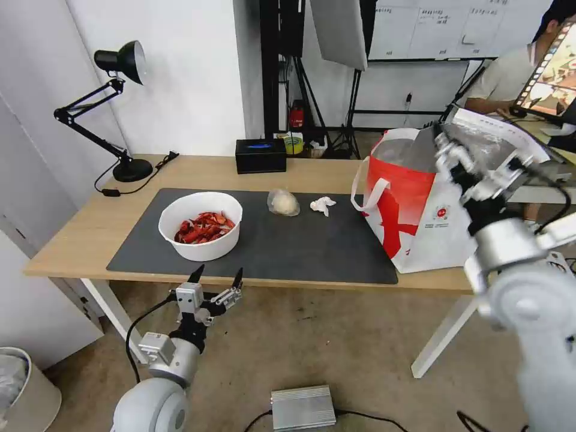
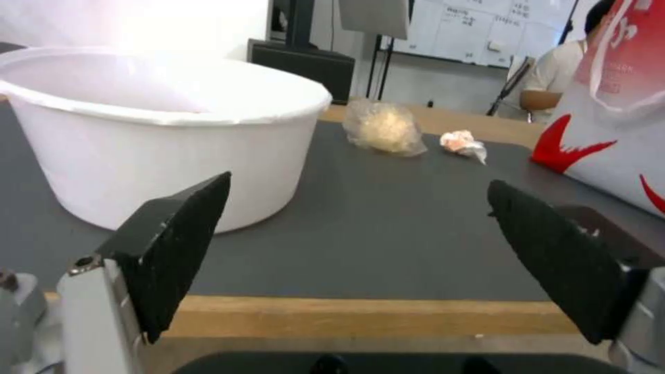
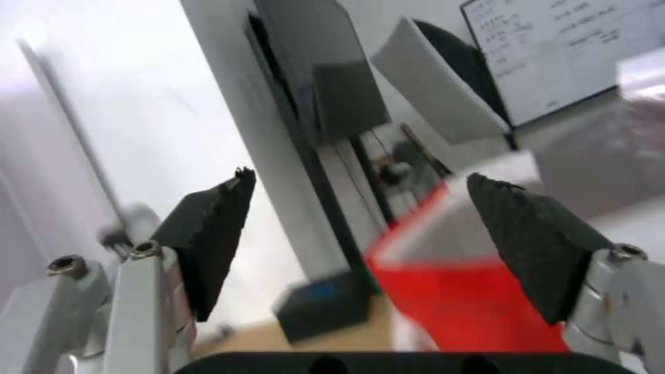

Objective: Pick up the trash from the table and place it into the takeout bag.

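Bowl of crayfish shells (image 1: 200, 225): on worktop (image 1: 72, 240) mat, at 12 o'clock from left gripper (image 1: 216, 281), spread, nearer arm. Right gripper (image 3: 360, 244): spread, empty, over takeout bag (image 1: 420, 210).

White bowl (image 1: 200, 225), red shells (image 1: 204, 227); dark grey mat (image 1: 300, 246); red-and-white takeout bag (image 1: 414, 210); black tissue box (image 1: 260, 155).

White walls (image 1: 198, 72) close the upper left of the frame. A black articulated desk lamp (image 1: 114, 108) stands at left, its cable trailing beside the base. Upper centre: dark stands (image 1: 282, 54) and a tilted grey panel (image 1: 339, 30); a whiteboard (image 1: 444, 27) fills the upper right. The floor (image 1: 336, 336) is mottled beige-grey, with a ribbed metal box (image 1: 303, 407) at bottom centre. A pale bin (image 1: 24, 390) sits at lower left.
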Robot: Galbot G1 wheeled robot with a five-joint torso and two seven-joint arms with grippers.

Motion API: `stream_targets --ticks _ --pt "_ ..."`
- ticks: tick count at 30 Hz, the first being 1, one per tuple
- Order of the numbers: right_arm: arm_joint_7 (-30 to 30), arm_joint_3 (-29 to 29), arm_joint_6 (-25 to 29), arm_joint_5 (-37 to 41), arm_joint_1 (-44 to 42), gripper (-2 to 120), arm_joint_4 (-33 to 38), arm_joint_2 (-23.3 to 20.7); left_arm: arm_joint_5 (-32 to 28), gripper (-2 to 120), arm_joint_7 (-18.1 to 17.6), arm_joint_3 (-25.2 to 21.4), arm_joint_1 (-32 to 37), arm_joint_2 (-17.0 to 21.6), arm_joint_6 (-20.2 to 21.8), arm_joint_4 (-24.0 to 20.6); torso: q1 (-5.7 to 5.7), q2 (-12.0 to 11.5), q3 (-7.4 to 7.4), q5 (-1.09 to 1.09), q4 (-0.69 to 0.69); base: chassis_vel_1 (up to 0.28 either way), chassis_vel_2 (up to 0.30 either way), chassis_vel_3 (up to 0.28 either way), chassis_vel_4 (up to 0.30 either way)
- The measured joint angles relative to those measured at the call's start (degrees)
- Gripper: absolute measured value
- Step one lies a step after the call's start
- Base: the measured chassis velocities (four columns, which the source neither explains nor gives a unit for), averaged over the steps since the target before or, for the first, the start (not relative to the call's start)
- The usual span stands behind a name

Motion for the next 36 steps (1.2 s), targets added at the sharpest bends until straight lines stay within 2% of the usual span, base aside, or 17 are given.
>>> stream_targets --ticks 2,4,5,7,8,10,14,22,32,36 --pt "-0.63 -0.32 -0.03 -2.52 -1.81 80 0.55 0.61 0.0 100 -0.01 0.01 0.01 -0.13 -0.13 0.05 0.0 0.0 0.0 0.0 0.0 0.0 0.0 0.0 0.0" --pt "-1.72 -0.85 -0.03 -10.52 -6.43 81 1.0 1.87 0.0 100 -0.05 0.09 0.0 -0.47 -0.29 0.03 0.0 0.0 0.0 0.0 0.0 0.0 0.0 0.0 0.0" --pt "-1.72 -0.85 -0.03 -10.52 -6.43 81 1.0 1.87 0.0 100 -0.05 0.09 0.0 -0.47 -0.29 0.03 0.0 0.0 0.0 0.0 0.0 0.0 0.0 0.0 0.0" --pt "-2.48 -1.34 1.62 -20.65 -11.0 88 0.69 3.5 0.0 100 -0.07 0.05 -0.3 -0.77 -0.31 -0.24 0.0 0.0 0.0 0.0 0.0 0.0 0.0 0.0 0.0" --pt "-2.48 -1.34 1.62 -20.65 -11.0 88 0.69 3.5 0.0 100 -0.07 0.05 -0.3 -0.77 -0.31 -0.24 0.0 0.0 0.0 0.0 0.0 0.0 0.0 0.0 0.0" --pt "-2.94 -1.83 3.05 -25.88 -14.03 97 0.59 5.53 0.01 100 -0.07 -0.33 -0.4 -0.72 -0.32 -0.31 0.0 0.0 0.0 0.0 0.0 0.0 0.0 0.0 0.0" --pt "-3.77 -2.73 5.76 -31.92 -17.11 100 -0.32 8.18 0.04 100 -0.12 -1.11 -0.37 -0.64 -0.41 -0.31 0.0 0.0 0.0 -0.01 0.0 0.0 0.0 0.0 0.0" --pt "-4.7 -3.94 12.22 -38.23 -20.41 100 -3.54 11.85 0.33 100 -0.38 -2.55 -0.27 -0.49 -1.21 0.52 0.0 0.0 0.0 0.0 0.0 0.0 0.0 0.0 0.0" --pt "-7.47 -5.75 17.84 -40.94 -22.84 100 -8.93 13.89 0.4 100 -0.17 -3.81 -0.34 -0.32 -2.07 1.54 0.0 0.0 0.0 -0.01 0.0 0.0 0.0 0.0 0.0" --pt "-8.76 -7.23 18.46 -41.62 -23.06 100 -10.52 14.36 0.34 100 -0.08 -4.18 -0.41 -0.48 -2.16 1.65 0.0 0.0 0.0 0.0 0.0 0.0 0.0 0.0 0.0"
